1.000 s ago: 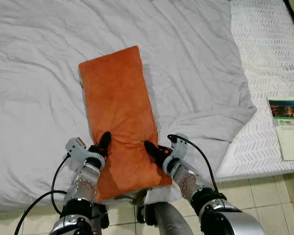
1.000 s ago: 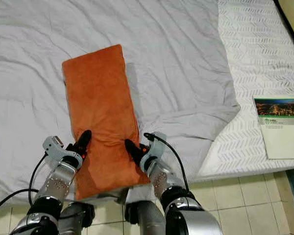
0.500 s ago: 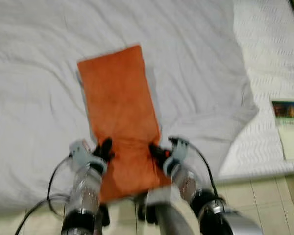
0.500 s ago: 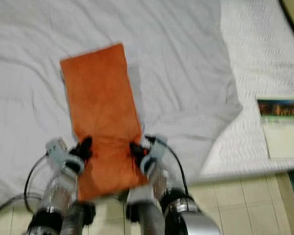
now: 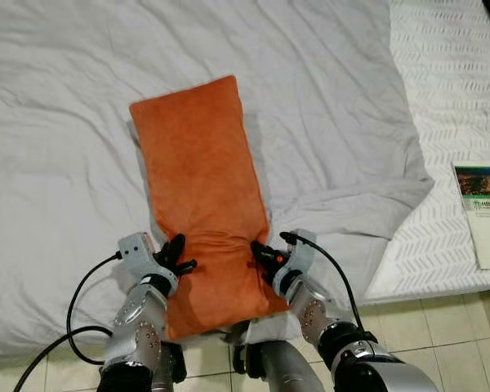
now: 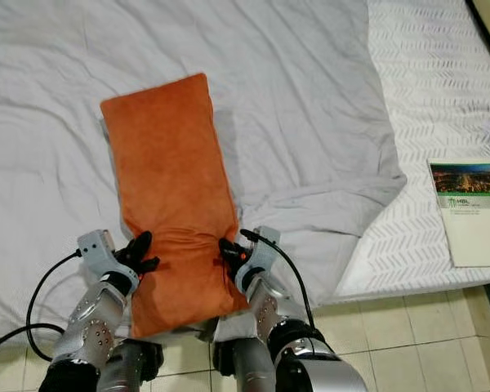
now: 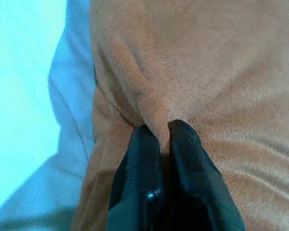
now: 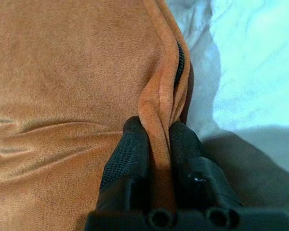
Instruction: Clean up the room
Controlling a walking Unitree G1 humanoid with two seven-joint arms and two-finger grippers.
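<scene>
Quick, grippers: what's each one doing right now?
Left gripper: shut on a pinched fold of the orange velvety rectangular pillow.
Right gripper: shut on that pillow's zippered edge.

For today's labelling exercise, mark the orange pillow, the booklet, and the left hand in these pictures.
orange pillow [image 5: 200, 171], left eye view, middle of its top face.
booklet [image 6: 472, 214], right eye view, centre of its cover.
left hand [image 7: 164, 129], left wrist view, between its fingertips, pinching a fold of the pillow.

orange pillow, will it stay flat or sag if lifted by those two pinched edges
The orange pillow will likely sag in the middle: fabric bunches where the left pincer and right pincer pinch it. It is probably light. The velvety cover should grip well.
</scene>
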